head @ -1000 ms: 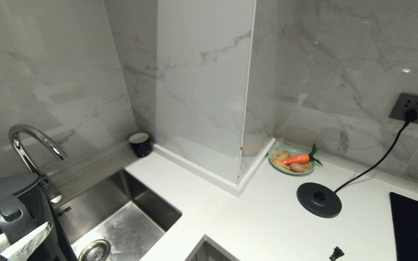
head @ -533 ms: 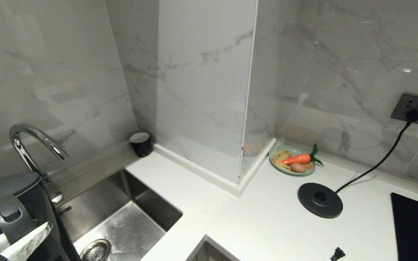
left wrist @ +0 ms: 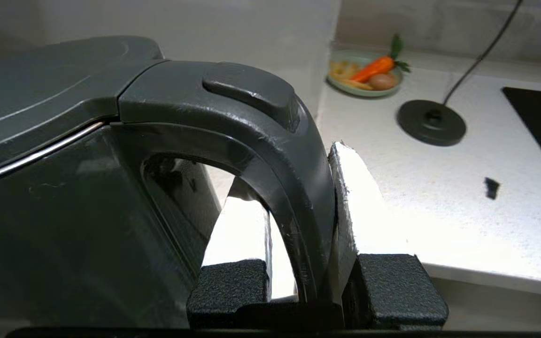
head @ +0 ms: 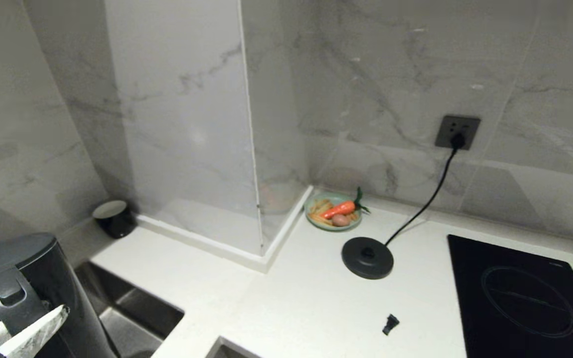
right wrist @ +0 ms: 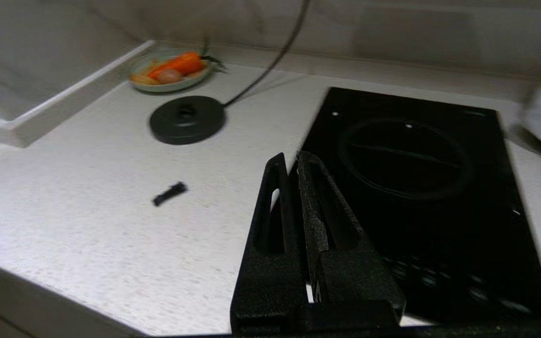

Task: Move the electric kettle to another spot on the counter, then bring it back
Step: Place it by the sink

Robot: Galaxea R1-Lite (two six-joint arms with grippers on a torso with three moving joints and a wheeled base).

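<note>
1. So, kettle (head: 15, 288) sits lower left of the head view, off its base (head: 367, 256), left gripper (left wrist: 298, 225) clamped on the handle (left wrist: 270, 155).
2. Right gripper (right wrist: 294, 169) idle, jaws closed, empty.
3. Probably still left: getting it back onto the counter (head: 306, 308).

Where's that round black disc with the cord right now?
In the head view the black disc lies flat on the white counter, right of centre, just in front of the green plate of vegetables and left of the black cooktop.
</note>
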